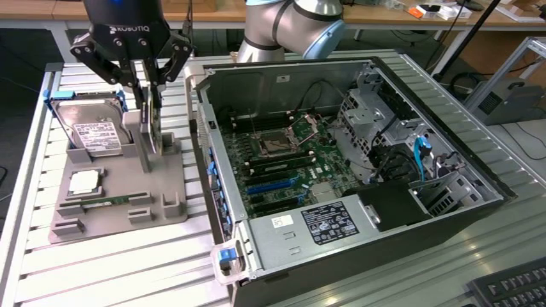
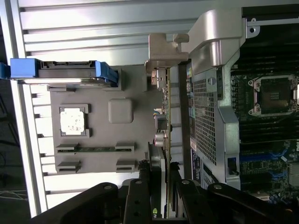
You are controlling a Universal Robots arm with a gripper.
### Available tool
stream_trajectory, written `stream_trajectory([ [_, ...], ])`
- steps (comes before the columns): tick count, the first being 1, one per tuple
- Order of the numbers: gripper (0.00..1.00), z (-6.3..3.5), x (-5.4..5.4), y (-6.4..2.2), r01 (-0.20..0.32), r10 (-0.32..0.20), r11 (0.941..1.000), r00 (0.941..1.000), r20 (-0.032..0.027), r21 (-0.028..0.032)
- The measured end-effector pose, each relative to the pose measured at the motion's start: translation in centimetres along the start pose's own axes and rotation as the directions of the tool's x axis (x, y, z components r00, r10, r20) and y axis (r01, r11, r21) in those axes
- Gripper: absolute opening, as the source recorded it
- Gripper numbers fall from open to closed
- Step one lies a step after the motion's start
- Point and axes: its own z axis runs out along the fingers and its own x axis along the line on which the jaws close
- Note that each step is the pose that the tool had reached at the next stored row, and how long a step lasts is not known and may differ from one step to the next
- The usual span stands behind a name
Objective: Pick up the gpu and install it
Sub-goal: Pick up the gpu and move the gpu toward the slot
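The gpu (image 1: 152, 125) stands on its edge over the grey holder (image 1: 175, 179), a thin card with a black cooler and a green board. My gripper (image 1: 145, 86) hangs straight above it, and its black fingers are pressed against both faces of the card's upper edge. In the wrist view the gpu (image 2: 163, 126) is edge-on, with its silver end bracket (image 2: 161, 58) at the far end, and the gripper (image 2: 159, 191) is shut around the near end. I cannot tell whether the card's lower edge still rests in the holder. The open computer case (image 1: 477, 173) lies beside it, with the motherboard's blue slots (image 1: 271, 185) exposed.
On the grey holder are a silver hard drive with blue rails (image 1: 94, 131), a square processor (image 1: 85, 182) and a narrow green memory stick (image 1: 98, 203). The case's side wall (image 1: 209, 147) runs close to the gpu. A keyboard (image 1: 512, 288) sits at the exterior view's lower right.
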Motion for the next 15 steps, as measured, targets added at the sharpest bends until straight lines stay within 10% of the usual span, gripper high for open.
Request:
stream_trajectory([
  [15,0.27,-0.58,-0.02,-0.02,0.0,0.0,1.0,1.0,0.0001,-0.0001],
])
